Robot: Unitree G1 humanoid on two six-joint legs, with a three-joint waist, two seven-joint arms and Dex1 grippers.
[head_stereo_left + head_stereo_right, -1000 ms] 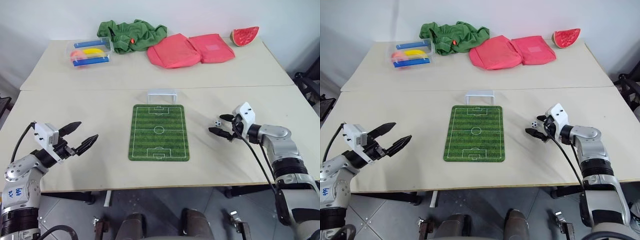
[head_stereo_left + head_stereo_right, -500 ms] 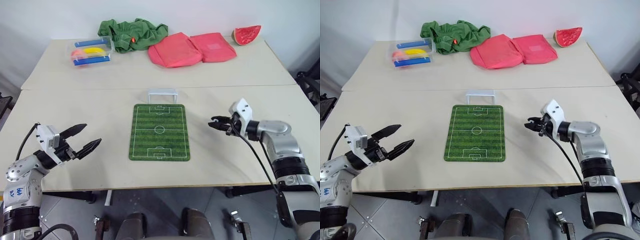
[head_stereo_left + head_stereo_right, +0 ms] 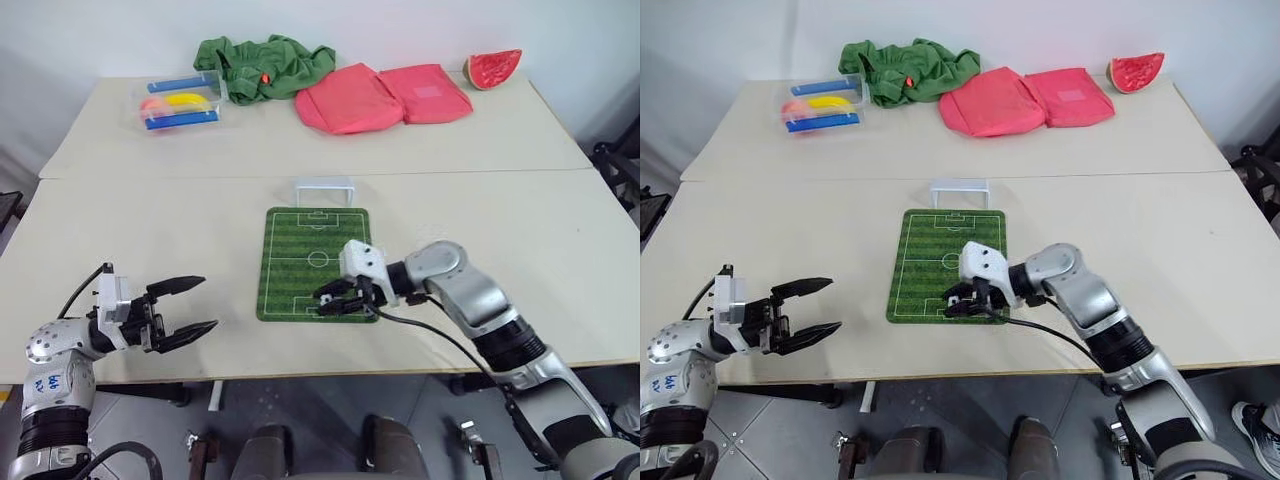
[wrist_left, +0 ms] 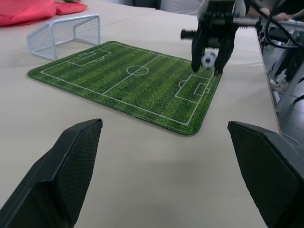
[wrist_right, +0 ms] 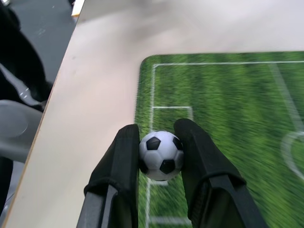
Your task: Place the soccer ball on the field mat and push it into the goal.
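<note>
Over the near end of the field mat (image 3: 318,262), the right gripper (image 5: 160,156) holds the soccer ball (image 5: 161,152), its two black fingers pinched on opposite sides of it. From the left wrist view the ball hangs just above the near penalty box, seemingly not yet touching the grass. The left gripper (image 3: 183,307) hovers over the bare table (image 3: 120,235) well to the left of the mat, jaws wide and holding nothing.

The ball is tiny, round and glossy, white with black patches; it looks light and hard, and I judge it would roll off at the slightest nudge and could squirt out of a loose pinch. A hold across its widest part, as now, seems soundest. Set on the mat, it should settle better than on the smooth table, since the mat looks thin, flat and soft, printed with striped grass and white pitch lines, with rounded corners.

The goal (image 3: 324,190) stands just off the mat's far end, a white rectangular frame with pale netting, and looks light enough to shift if struck hard
</note>
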